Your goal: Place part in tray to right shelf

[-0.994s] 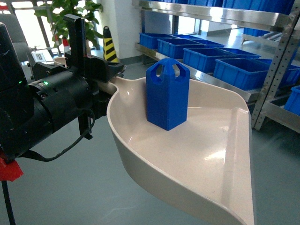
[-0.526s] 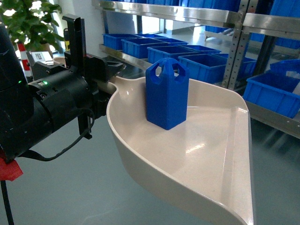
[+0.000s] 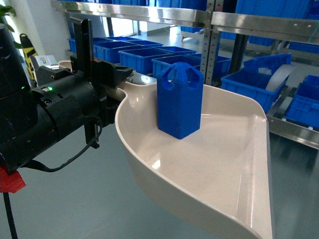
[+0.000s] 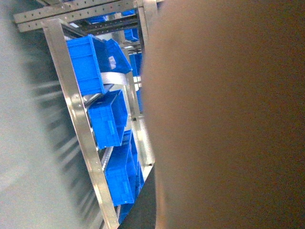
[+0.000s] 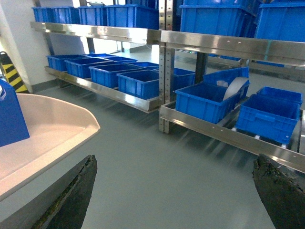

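One blue part (image 3: 180,100) stands upright in the tray (image 3: 224,164), near the handle end. The left end effector (image 3: 107,74) is clamped on the tray's handle at about 9 o'clock from the part. The tray's long axis runs from there toward 4 o'clock. The shelf (image 5: 224,133) with its crates (image 5: 209,100) waits at 1 o'clock, well apart. The right end effector (image 5: 176,191) has its fingers apart, holding nothing. The right arm must carry it over.

Grey glossy floor (image 5: 157,171), white wall (image 5: 19,43), striped hazard post (image 5: 10,71)
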Available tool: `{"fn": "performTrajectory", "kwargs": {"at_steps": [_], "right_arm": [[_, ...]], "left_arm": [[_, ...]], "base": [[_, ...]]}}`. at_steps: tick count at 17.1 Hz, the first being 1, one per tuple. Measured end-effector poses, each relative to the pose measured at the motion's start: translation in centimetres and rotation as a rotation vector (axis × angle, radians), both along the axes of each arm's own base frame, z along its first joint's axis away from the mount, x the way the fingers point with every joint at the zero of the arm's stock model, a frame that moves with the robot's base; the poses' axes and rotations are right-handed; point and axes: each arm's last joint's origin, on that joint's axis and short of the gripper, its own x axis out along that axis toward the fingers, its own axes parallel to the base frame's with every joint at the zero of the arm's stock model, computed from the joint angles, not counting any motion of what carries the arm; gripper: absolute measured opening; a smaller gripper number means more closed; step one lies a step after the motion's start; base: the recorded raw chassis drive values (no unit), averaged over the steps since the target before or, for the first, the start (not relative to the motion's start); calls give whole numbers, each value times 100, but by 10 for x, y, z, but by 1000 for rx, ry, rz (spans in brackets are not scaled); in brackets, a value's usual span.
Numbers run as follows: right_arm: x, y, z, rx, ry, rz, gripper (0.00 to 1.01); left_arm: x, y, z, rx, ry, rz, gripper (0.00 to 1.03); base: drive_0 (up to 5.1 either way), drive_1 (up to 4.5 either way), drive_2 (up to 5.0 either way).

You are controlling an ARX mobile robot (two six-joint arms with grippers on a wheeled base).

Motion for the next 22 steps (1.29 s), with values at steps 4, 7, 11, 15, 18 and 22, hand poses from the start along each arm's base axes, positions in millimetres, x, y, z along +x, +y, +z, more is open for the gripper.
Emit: {"fn": "performTrajectory", "kwargs": {"at_steps": [4, 7, 11, 15, 18, 22], "right_arm": [[0, 0, 0, 0, 0, 0, 98], [0, 0, 0, 0, 0, 0, 98], [0, 0, 0, 0, 0, 0, 98], [0, 0, 0, 0, 0, 0, 98], [0, 0, 0, 0, 0, 0, 98], [0, 0, 0, 0, 0, 0, 98]], "left_arm": [[0, 0, 0, 0, 0, 0, 12], [0, 0, 0, 0, 0, 0, 12], [0, 0, 0, 0, 0, 2, 12], [0, -1, 0, 0, 0, -2, 12], [0, 0, 0, 0, 0, -1, 12], [0, 1, 0, 0, 0, 4, 12]], "base": [[-165, -165, -165], [-160, -160, -160], [-170, -170, -170], [-167, -167, -167], [-167, -167, -167], [-176, -176, -176]]}}
